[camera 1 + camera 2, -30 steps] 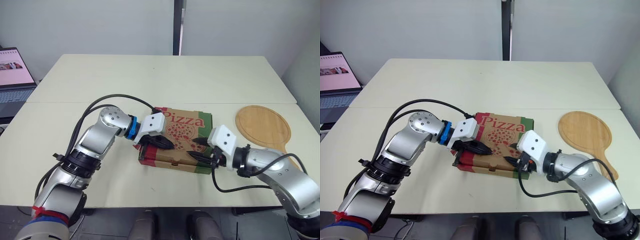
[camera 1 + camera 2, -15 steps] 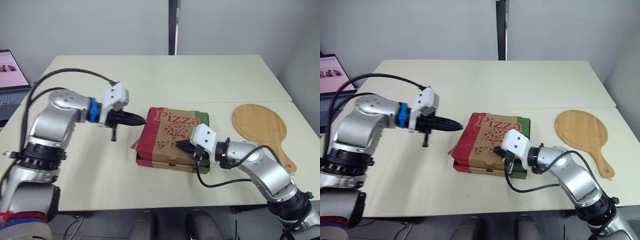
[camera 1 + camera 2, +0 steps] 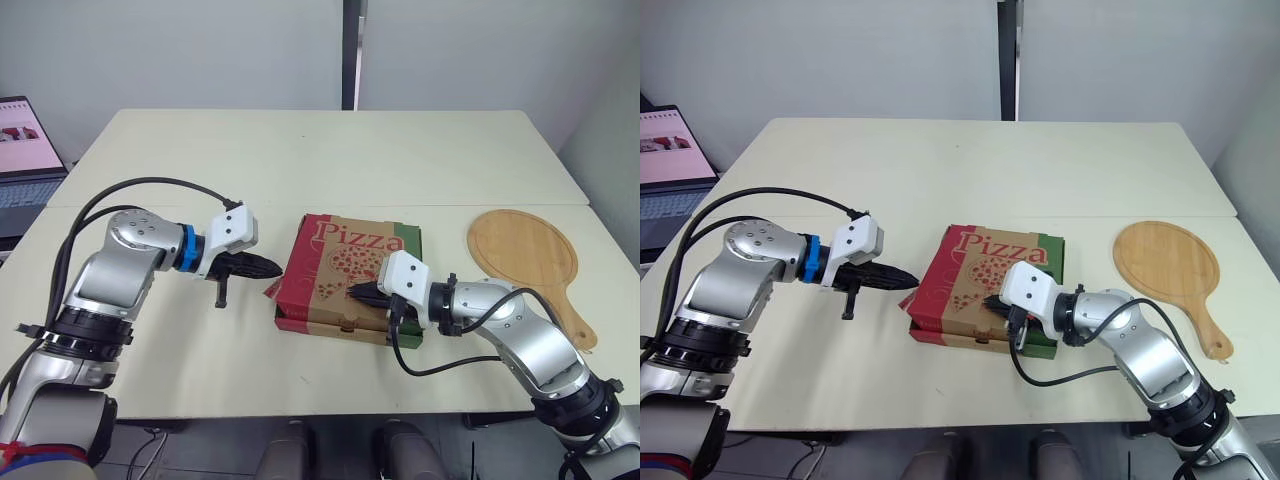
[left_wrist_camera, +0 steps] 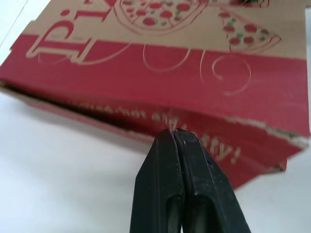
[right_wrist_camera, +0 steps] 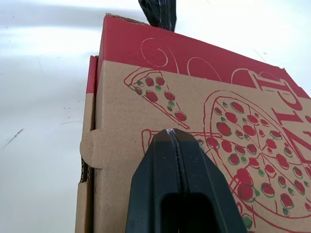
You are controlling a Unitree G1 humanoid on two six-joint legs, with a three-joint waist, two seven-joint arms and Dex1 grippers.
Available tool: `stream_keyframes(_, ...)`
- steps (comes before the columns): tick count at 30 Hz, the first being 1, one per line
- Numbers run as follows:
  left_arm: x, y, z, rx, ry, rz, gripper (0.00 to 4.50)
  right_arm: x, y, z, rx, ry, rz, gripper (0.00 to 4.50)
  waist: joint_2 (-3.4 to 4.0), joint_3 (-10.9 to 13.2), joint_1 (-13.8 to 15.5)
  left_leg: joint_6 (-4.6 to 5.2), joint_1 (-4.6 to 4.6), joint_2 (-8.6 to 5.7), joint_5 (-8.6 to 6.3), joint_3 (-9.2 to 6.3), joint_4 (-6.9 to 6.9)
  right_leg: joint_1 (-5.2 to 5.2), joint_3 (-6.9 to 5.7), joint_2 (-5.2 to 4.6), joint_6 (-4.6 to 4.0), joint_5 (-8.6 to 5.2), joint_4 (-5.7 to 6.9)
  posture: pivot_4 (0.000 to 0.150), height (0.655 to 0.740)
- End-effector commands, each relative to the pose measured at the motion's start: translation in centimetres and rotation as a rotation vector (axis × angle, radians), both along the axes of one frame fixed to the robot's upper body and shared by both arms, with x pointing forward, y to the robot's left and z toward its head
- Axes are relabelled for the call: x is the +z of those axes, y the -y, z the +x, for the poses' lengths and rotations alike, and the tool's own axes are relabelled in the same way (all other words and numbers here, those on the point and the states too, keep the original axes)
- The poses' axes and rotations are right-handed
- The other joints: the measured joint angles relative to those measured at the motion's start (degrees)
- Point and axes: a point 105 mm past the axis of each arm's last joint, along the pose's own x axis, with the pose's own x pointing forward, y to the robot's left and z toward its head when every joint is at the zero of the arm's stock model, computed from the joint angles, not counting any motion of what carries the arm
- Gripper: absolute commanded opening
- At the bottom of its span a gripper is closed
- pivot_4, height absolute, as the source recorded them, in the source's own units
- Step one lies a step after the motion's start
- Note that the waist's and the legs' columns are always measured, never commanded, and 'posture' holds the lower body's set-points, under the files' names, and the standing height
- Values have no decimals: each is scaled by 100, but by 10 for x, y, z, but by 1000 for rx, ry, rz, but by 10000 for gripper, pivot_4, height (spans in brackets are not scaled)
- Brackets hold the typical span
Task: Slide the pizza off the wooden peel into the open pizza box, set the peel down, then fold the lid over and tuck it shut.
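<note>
Left eye view, closed pizza box [image 3: 345, 270], red side flap [image 3: 292, 283] gaping, left fingers [image 3: 256, 266] and right fingers [image 3: 364, 293] pinched together, empty.

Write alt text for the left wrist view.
The shut left claw points at the red lettered side of the pizza box, just under its printed lid. Pale table surrounds it.

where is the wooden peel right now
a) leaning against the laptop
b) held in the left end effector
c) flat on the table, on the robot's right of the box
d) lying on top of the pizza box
c: the wooden peel lies flat on the table, apart from the pizza box, on the robot's right of it.
</note>
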Motion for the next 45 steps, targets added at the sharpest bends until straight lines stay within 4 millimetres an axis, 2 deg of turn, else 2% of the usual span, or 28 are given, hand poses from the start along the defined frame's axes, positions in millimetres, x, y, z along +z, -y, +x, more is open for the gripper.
stream_keyframes(1, -4, 7, -6, -64, 9, 57, 0, 7, -4, -4, 27, 28, 8, 236, 0, 0, -6, 0, 0, 0, 0, 0, 0, 0, 0, 0, 0, 0, 0, 1500, 7400)
stream_keyframes(8, -6, 18, -10, -114, 4, 56, 0, 9, -6, -6, 32, 24, 17, 236, 0, 0, -41, 0, 0, 0, 0, 0, 0, 0, 1, 0, 0, 0, 0, 1500, 7400)
stream_keyframes(19, 16, 36, -12, -60, -35, -134, 0, 8, -7, -6, 35, 19, 18, 236, 0, 0, -22, 0, -1, -2, 0, -1, 1, 1, -1, 0, 0, 0, -1, 1500, 7400)
stream_keyframes(28, 3, 41, -19, -31, -44, -163, 0, 6, -8, -6, 36, 18, 15, 236, 0, 0, -16, 0, -1, -2, 0, -2, 0, 2, -1, -4, 0, 0, -1, 1500, 7400)
stream_keyframes(33, -10, 33, -23, -26, -46, -116, 0, 4, -8, -5, 32, 17, 11, 236, 0, 0, -24, 0, 0, -2, 0, -1, -1, 1, 0, -4, 0, 0, -2, 1500, 7400)
stream_keyframes(40, -15, 34, -46, -145, -92, -42, 0, 2, -8, -6, 37, 13, 3, 236, 0, 0, -33, 0, 0, -1, 0, -1, -1, 1, 0, -4, 0, 0, -2, 1500, 7400)
stream_keyframes(45, -22, 29, -42, -166, -30, 62, 0, 2, -8, -7, 42, 13, 1, 236, 0, 0, -30, 0, 1, -1, 0, 0, -2, 2, 0, -4, 0, 0, -3, 1500, 7400)
